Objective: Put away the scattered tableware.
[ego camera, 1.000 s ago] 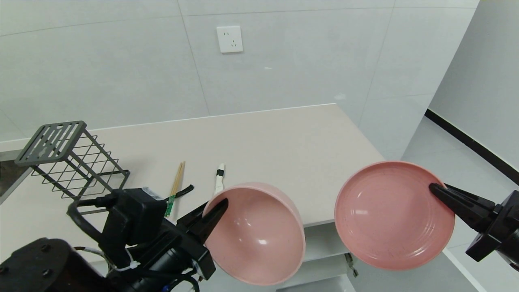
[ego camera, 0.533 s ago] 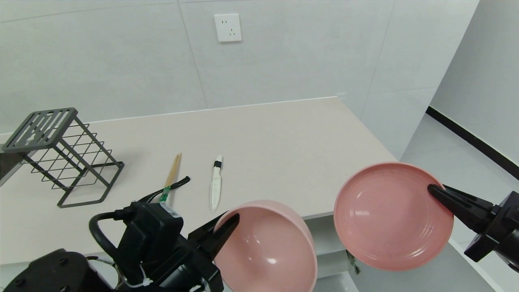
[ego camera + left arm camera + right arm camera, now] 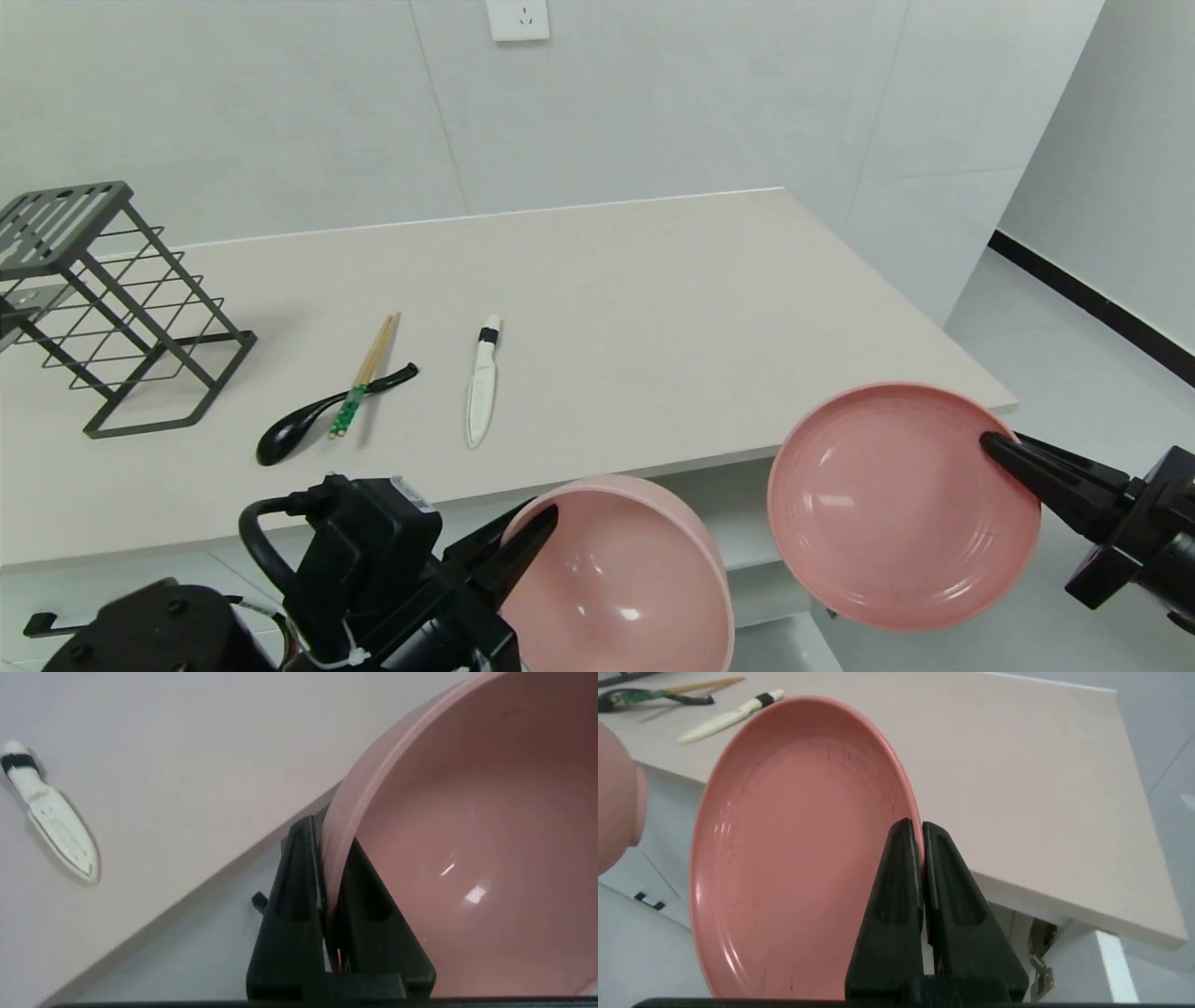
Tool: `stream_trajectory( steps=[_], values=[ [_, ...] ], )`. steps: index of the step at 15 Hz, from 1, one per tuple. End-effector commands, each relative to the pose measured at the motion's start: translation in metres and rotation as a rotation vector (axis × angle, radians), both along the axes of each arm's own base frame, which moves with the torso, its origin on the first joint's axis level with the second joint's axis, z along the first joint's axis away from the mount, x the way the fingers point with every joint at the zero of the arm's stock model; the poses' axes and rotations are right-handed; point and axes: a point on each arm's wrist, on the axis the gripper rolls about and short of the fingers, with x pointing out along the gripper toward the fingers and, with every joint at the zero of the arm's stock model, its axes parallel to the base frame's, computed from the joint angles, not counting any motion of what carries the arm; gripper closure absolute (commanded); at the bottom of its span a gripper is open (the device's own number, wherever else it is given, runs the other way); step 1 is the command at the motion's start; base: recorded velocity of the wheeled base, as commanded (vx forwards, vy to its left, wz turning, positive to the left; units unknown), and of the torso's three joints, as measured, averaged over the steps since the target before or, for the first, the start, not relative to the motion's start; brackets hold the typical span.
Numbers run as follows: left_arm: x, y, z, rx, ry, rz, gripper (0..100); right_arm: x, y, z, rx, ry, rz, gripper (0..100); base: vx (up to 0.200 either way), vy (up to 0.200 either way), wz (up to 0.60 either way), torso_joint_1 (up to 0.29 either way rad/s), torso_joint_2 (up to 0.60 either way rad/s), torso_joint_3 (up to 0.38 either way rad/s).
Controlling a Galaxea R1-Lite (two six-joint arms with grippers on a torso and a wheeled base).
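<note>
- Jaws of the left gripper [image 3: 543, 521] are pinched on the rim of a pink bowl [image 3: 625, 579], 1 finger inside the wall and 1 outside, with only the thin wall between them.
- Tipped up on its edge, the bowl hangs in front of the near edge of the counter [image 3: 653, 280]. Its mouth faces the head camera, and light glints off the glossy inner face.
- Jaws of the right gripper [image 3: 991, 446] are almost together, clamping the rim of a pink plate [image 3: 887, 509] between the 2 black fingers.
- Also held on edge, the plate faces the head camera and sits off the counter's near right corner. It is just to the right of the bowl and apart from it.
- Faint dark specks and ringed ridges mark the plate's face in the right wrist view.
- Utensils lie on the counter behind the bowl, well apart from both grippers. A white knife [image 3: 483, 383] with a black band at its handle lies by itself.
- To the knife's left, 2 wooden chopsticks [image 3: 369, 366] with green ends lie side by side across the handle of a black spoon [image 3: 308, 425].
- Farther left, a dark wire rack [image 3: 121, 308] with a slotted top stands at the counter's end.
- Behind the counter, a white socket [image 3: 516, 19] sits on the grey tiled wall.
</note>
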Motion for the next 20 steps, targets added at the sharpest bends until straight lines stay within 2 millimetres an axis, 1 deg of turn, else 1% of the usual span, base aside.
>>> stream_trajectory(
  steps=[1, 3, 7, 18, 20],
  values=[
    [-0.001, 0.0, -0.002, 0.006, 0.006, -0.004, 100, 0.0, 0.0, 0.0, -0.001, 0.0, 0.001, 100, 0.0, 0.0, 0.0, -0.149, 0.28, 0.144],
    [-0.005, -0.001, -0.002, 0.009, 0.008, -0.021, 100, 0.0, 0.0, -0.001, -0.001, 0.002, 0.001, 100, 0.0, 0.0, 0.0, -0.173, 0.34, 0.163],
    [-0.006, -0.002, -0.003, 0.012, 0.009, -0.027, 100, 0.0, 0.0, -0.001, -0.002, 0.003, 0.001, 100, 0.0, 0.0, 0.0, -0.162, 0.32, 0.155],
    [-0.011, 0.003, -0.006, 0.027, 0.022, -0.032, 100, 0.002, 0.001, -0.003, -0.007, 0.017, 0.0, 100, 0.0, 0.0, 0.0, -0.245, 0.47, 0.217],
    [-0.02, 0.0, -0.007, 0.034, 0.024, -0.075, 100, 0.002, 0.001, -0.004, -0.008, 0.022, 0.0, 100, 0.0, 0.0, 0.0, -0.251, 0.37, 0.132]
  ],
)
